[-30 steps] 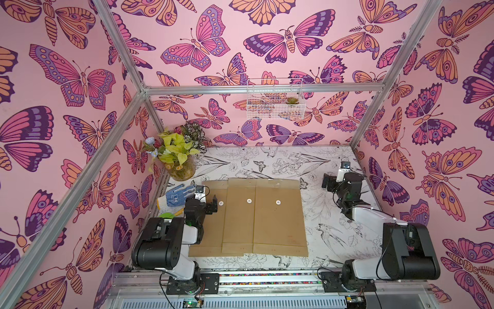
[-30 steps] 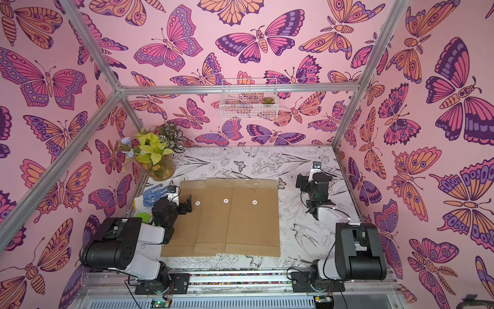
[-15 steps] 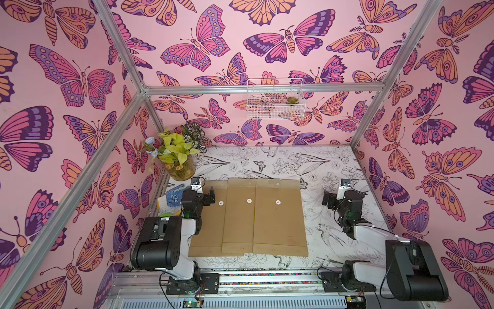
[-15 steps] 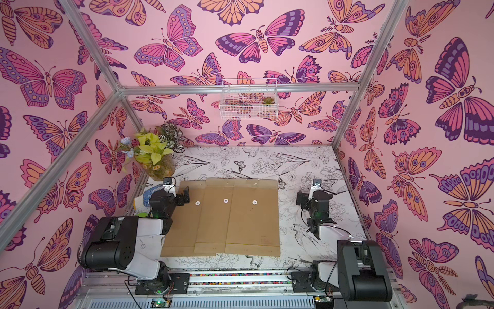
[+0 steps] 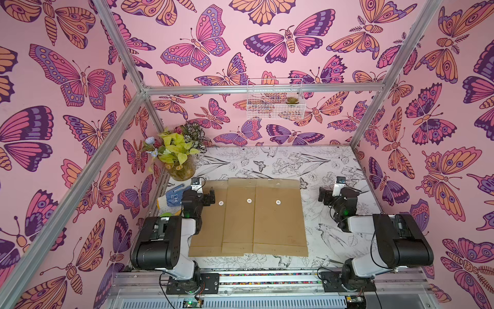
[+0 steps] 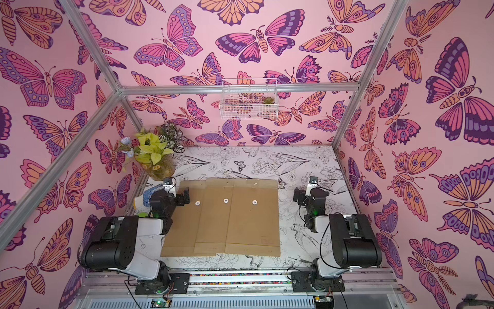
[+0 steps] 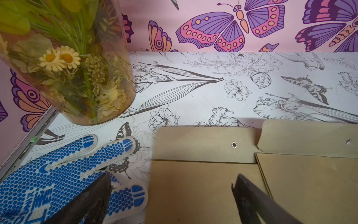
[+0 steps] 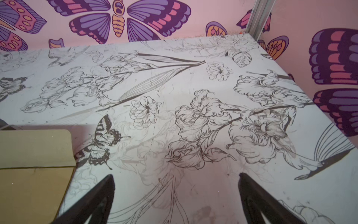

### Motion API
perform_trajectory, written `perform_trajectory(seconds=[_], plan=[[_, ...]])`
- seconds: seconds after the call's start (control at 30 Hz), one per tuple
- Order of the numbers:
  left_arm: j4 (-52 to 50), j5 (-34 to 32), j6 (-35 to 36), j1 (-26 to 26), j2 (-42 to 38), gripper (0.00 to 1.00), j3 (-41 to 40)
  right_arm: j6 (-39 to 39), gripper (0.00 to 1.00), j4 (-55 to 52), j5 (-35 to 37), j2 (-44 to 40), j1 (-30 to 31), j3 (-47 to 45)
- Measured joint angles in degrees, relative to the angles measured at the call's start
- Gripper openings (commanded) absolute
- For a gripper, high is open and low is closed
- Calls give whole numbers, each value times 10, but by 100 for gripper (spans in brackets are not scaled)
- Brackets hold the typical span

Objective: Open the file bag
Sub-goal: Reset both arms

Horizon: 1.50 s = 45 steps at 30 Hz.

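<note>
Left wrist view gives me the closest look. The left gripper [image 7: 173,180] stands wide with nothing between its jaws, one jaw over the blue-dotted work glove [image 7: 58,174] and the other over the leftmost kraft file bag [image 7: 193,190]. Neither jaw touches what lies under it. That bag's flap [image 7: 203,143] lies flat, folded out past the mouth edge toward the far side, with its metal eyelet [image 7: 234,144] showing. The middle file bag [image 7: 310,184] laps over it, its flap also laid out.

In both top views I count three such bags side by side in the middle of the flower-print table [image 5: 267,160]. Each one laps over its left neighbour, so the rightmost file bag [image 5: 279,219] is on top. Each has a white disc [image 5: 278,202] on its face. A glass vase of flowers [image 5: 181,171] stands in the far-left corner, just beyond the glove.

Right wrist view shows the right gripper [image 8: 176,178] equally wide and empty. It is over bare table, beside the rightmost bag's far corner and clear of it.
</note>
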Motion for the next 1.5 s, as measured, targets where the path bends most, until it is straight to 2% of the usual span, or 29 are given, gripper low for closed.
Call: perform_trajectory(seconds=[0.47, 0.67, 0.77, 0.87, 1.5], plan=[[-1, 4, 0, 0, 0, 100, -1, -2, 100, -5, -8, 0, 0, 5], [107, 45, 9, 0, 2, 100, -103, -2, 100, -5, -8, 0, 0, 5], [37, 28, 4, 0, 1, 100, -57, -2, 100, -5, -8, 0, 0, 5], [55, 22, 3, 0, 0, 100, -19, -2, 100, -5, -8, 0, 0, 5], [7, 28, 5, -1, -3, 100, -9, -2, 100, -9, -8, -1, 0, 5]])
